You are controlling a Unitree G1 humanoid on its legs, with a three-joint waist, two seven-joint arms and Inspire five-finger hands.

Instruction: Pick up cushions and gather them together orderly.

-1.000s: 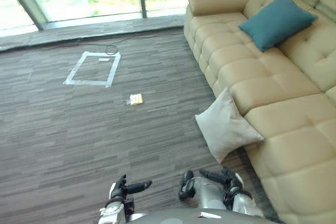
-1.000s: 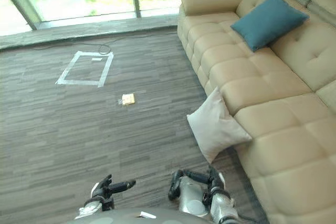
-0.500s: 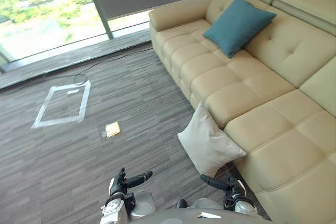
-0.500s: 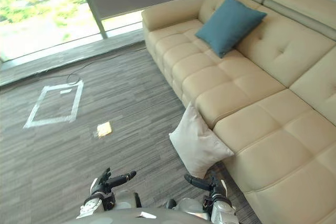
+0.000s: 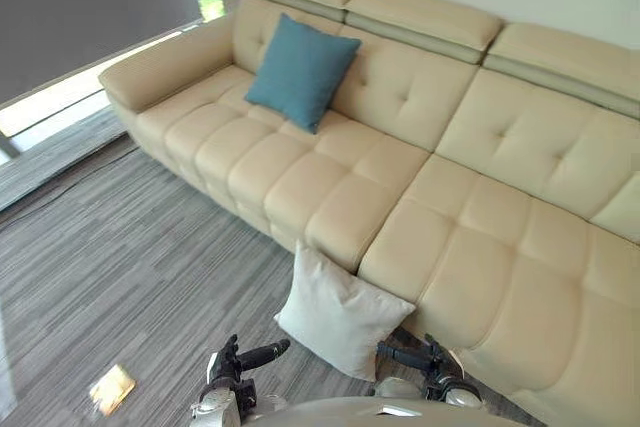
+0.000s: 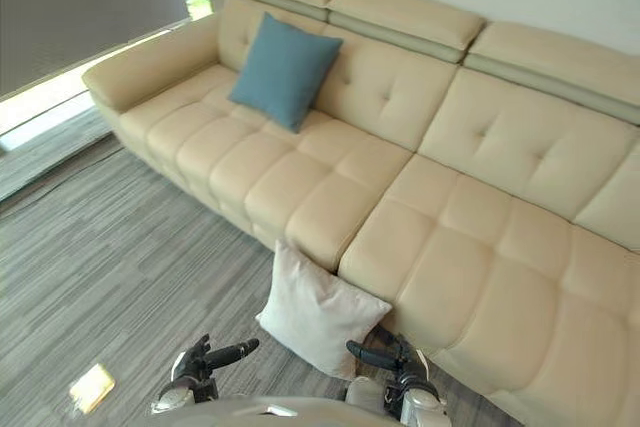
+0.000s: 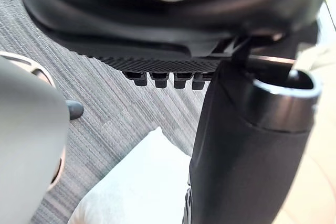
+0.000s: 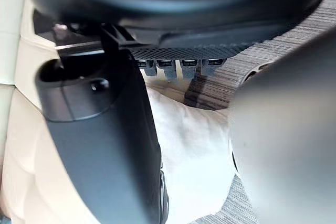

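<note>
**Two cushions well apart, both hands empty**

At the far left a grey blind (image 5: 80, 7) hangs over the window. Below it lies the striped grey floor (image 5: 120, 267), with a small flat yellow thing (image 5: 112, 388) on it near the lower left corner.

The left hand (image 5: 232, 367) is low over the floor, with its thumb stuck out towards the white cushion and its fingers loosely straight. It holds nothing and does not touch the cushion.

Just to its right, the white cushion (image 5: 340, 312) stands on one edge on the floor. It leans against the front of the sofa (image 5: 480, 197), roughly below the seam between two seat sections. It sits between the two hands.

The right hand (image 5: 436, 372) is low at the cushion's other side, close to the sofa's base. Its thumb points at the cushion and its fingers are spread loosely, gripping nothing. Whether it touches the cushion cannot be told.

The teal cushion (image 5: 302, 70) is up on the sofa's left seat, propped tilted against the backrest, well apart from the white one.
</note>
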